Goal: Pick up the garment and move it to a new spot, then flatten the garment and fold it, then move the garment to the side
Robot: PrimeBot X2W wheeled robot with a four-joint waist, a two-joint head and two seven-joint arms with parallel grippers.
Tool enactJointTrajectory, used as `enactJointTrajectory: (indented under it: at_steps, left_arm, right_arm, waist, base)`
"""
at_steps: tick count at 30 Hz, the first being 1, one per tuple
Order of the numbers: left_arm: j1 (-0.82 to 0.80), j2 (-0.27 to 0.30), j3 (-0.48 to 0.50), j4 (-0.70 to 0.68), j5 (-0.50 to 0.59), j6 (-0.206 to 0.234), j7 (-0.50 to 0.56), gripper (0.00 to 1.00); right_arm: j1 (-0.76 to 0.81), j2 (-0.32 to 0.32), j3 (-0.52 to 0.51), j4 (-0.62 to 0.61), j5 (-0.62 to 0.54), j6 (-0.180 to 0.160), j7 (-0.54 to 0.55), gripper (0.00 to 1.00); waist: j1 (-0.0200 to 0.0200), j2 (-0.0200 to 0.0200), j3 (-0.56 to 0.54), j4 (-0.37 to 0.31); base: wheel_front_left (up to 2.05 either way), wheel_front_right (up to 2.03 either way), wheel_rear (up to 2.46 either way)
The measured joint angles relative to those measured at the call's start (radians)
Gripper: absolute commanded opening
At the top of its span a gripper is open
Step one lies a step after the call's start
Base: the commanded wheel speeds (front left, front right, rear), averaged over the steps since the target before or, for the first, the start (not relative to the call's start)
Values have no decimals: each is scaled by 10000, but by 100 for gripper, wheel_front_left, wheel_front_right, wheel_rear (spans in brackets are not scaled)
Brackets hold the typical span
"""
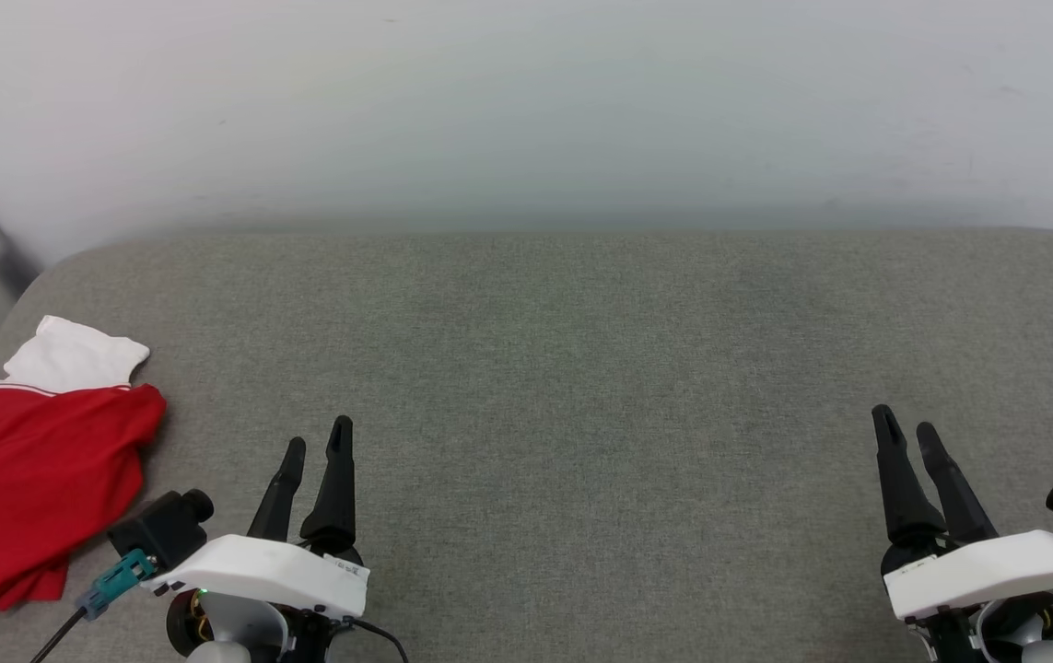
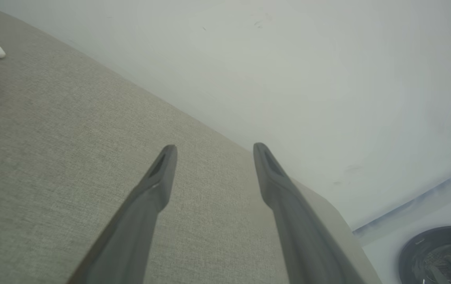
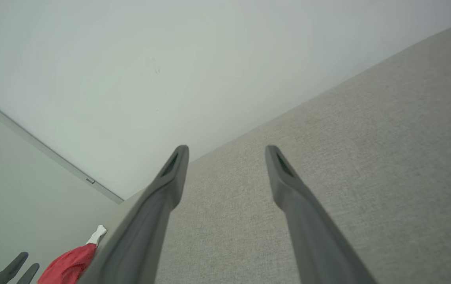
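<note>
You are working over a broad grey fabric-covered table (image 1: 581, 368), and the crumpled red jersey T-shirt with white sleeves (image 1: 38, 488) is lying at its left edge. Its long axis is running roughly along that edge, with one white sleeve (image 1: 75, 354) pointing toward the far left corner. Your left hand (image 1: 318, 435) and right hand (image 1: 906, 419) are hovering by the near edge, fingers apart and empty. The left is sitting nearer, so I'd be reaching with it, pinching a raised red fold rather than the flat sleeve, and lifting until no hem is dragging.
</note>
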Motion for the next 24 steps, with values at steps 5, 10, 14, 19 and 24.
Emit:
enactJointTrajectory:
  at_steps: [5, 10, 14, 19, 24]
  left_arm:
    - [0, 84, -155, -42, 800, 144, -155, 100]
    - [-4, 278, -412, -102, 1806, 368, -353, 100]
    - [-20, 339, -585, -151, 2305, 489, -468, 100]
    - [-60, 470, -748, -163, 2878, 596, -591, 100]
    - [-90, 583, -943, -150, 3404, 727, -721, 100]
  right_arm:
    - [2, 0, 50, -176, -830, 0, 56, 100]
    - [105, 0, 81, -441, -1902, 2, 286, 100]
    - [161, 0, 125, -621, -2497, 2, 391, 100]
    - [200, 0, 153, -853, -3170, 2, 451, 100]
    - [248, 0, 155, -1016, -3739, 2, 525, 100]
  waist:
    - [0, 0, 3, 28]
    - [0, 0, 0, 69]
    - [0, 0, -2, 88]
    - [0, 0, -13, 117]
    - [0, 0, -26, 149]
  base:
    - [0, 0, 0]
    - [0, 0, 0]
    - [0, 0, 0]
    - [0, 0, 0]
    - [0, 0, 0]
